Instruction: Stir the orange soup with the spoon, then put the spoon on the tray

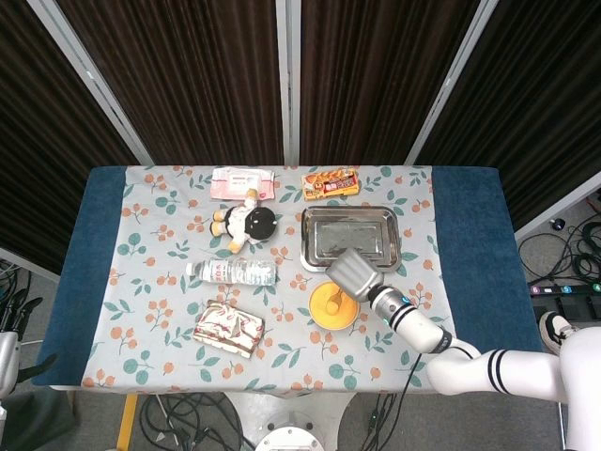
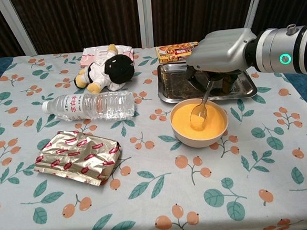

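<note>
Dark ribbed curtains with pale metal posts close off the back of the room, and cables lie on the floor at the right. The table wears a white cloth printed with orange berries and green leaves over a blue cover.

On the left of the cloth lies a crinkled gold and red foil packet, and behind it a clear plastic water bottle on its side. Further back rests a plush doll with black hair, with a flat pink wipes packet at the far edge.

Right of centre, a small orange snack box sits at the far edge, just behind a shiny rectangular metal tray. In front of the tray stands a pale round bowl of orange soup.

The robot's right hand, grey and metallic, hangs above the bowl and tray; its fingers curl down around the handle of a metal spoon. The spoon slants down and its bowl end dips into the soup. The left hand shows only at the far left edge of the head view.
</note>
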Available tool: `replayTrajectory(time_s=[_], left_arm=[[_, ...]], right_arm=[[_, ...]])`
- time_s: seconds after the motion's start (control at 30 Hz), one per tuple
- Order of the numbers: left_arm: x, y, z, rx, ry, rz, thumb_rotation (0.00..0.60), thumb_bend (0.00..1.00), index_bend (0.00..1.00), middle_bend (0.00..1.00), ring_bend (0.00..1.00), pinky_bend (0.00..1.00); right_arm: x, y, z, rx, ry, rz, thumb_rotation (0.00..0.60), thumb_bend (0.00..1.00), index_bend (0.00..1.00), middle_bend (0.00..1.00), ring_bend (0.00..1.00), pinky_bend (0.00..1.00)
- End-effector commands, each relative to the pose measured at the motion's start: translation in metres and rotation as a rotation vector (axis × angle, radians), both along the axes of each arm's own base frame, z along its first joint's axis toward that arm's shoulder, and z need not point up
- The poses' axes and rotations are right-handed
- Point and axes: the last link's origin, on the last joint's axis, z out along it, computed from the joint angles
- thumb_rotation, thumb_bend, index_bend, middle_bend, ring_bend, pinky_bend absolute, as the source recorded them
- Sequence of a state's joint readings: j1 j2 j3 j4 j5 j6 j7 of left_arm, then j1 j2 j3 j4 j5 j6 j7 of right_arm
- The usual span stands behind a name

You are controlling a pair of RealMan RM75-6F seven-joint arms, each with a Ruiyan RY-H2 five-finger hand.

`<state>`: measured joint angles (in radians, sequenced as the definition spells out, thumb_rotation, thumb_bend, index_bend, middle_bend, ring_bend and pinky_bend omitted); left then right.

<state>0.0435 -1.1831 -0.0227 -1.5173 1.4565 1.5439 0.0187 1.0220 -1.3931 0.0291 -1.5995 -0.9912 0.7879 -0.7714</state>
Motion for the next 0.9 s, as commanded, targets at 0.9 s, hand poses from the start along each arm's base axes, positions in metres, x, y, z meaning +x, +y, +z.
replayTrajectory(time_s=[0.9], left_arm=[[-0.002, -0.001, -0.001, -0.003, -0.005, 0.008, 0.600, 0.06, 0.22, 0.14, 0.12, 0.13]], right_arm=[[0.013, 0.021, -0.025, -0.055, 0.238, 0.301, 0.600, 0.44, 0.82, 0.98, 0.97, 1.00]])
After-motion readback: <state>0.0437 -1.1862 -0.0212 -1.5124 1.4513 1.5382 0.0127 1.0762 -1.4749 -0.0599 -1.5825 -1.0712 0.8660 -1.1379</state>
